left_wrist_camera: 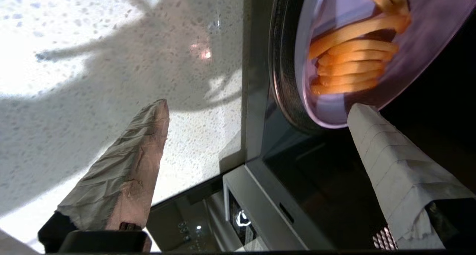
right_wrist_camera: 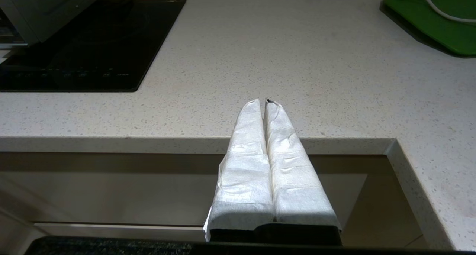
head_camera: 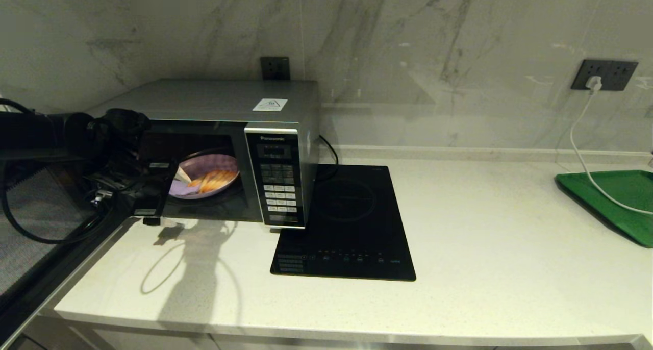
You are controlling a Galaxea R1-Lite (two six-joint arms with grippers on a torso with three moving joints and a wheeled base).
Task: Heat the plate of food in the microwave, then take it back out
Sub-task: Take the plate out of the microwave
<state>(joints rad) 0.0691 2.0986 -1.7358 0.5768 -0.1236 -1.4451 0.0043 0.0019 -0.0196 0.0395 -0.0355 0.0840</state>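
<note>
The silver-grey microwave (head_camera: 214,97) stands at the back left of the counter with its dark glass door (head_camera: 41,212) swung open to the left. Inside, the lilac plate of food (head_camera: 214,164) rests on the glass turntable (left_wrist_camera: 282,61), with orange-yellow fries (left_wrist_camera: 349,73) piled on it. My left gripper (left_wrist_camera: 259,108) is open at the cavity mouth. One taped finger (left_wrist_camera: 386,162) reaches inside, its tip at the plate's near rim. The other finger (left_wrist_camera: 126,165) hangs outside over the counter. My right gripper (right_wrist_camera: 266,102) is shut on nothing, held well above the counter's front edge.
A flat black induction hob (head_camera: 347,222) lies right of the microwave. A green tray (head_camera: 612,197) sits at the far right, with a white cable (head_camera: 581,151) running over it from a wall socket (head_camera: 604,74). The open door stands out to the left.
</note>
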